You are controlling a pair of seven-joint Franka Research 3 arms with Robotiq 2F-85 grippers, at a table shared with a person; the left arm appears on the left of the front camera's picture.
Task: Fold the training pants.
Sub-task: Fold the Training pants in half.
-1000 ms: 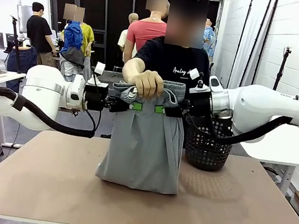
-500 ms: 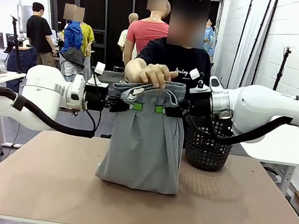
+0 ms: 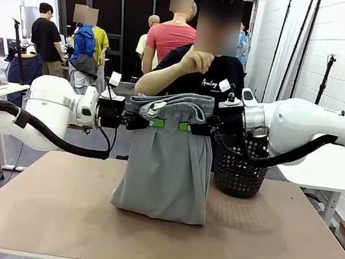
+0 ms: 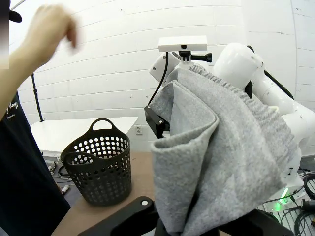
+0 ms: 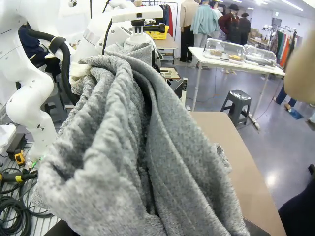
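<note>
Holding the pants (image 3: 166,168) up by the waistband: left claw (image 3: 154,122) and right claw (image 3: 184,127) both clamped on it, close together. Hanging between them, bottom edge straight, beside the basket (image 3: 238,169). Probably early: no fold visible yet. Raised clear above: a hand (image 3: 196,61). On the shirt (image 3: 214,82): "Analog", rest unreadable.

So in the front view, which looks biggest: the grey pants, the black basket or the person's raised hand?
1. Training pants, largest.
2. Black mesh basket, partly hidden behind an arm.
3. Person's raised hand, smallest, though it is farther back.
</note>
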